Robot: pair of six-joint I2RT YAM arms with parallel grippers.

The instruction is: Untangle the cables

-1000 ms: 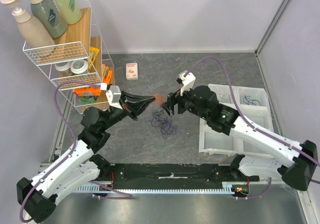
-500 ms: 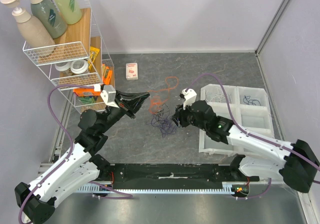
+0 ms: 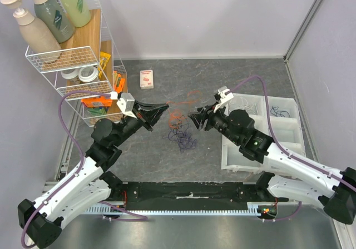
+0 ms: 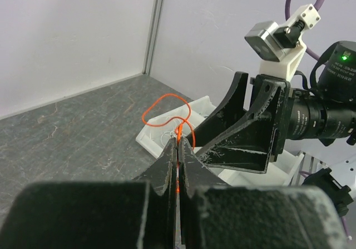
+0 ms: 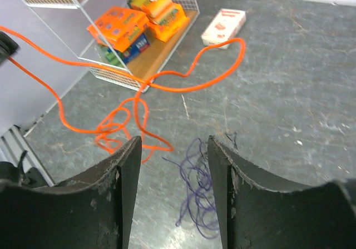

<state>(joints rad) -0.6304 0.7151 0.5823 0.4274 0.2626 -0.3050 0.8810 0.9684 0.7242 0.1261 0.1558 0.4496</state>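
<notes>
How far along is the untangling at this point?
Done, apparently: a white cable and a dark blue cable lie in separate compartments of the tray. In hand: the left pincer is shut on the orange cable; the right pincer is open, holding nothing. Left: the purple and dark strands lie tangled on the table.

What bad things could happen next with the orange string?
The left gripper pinches the orange cable, whose loops lie beside the purple cables. Pulling might tighten a knot or drag those along. The right gripper is open with nothing between its fingers, so it could close on air. The two grippers face each other closely and might bump.
</notes>
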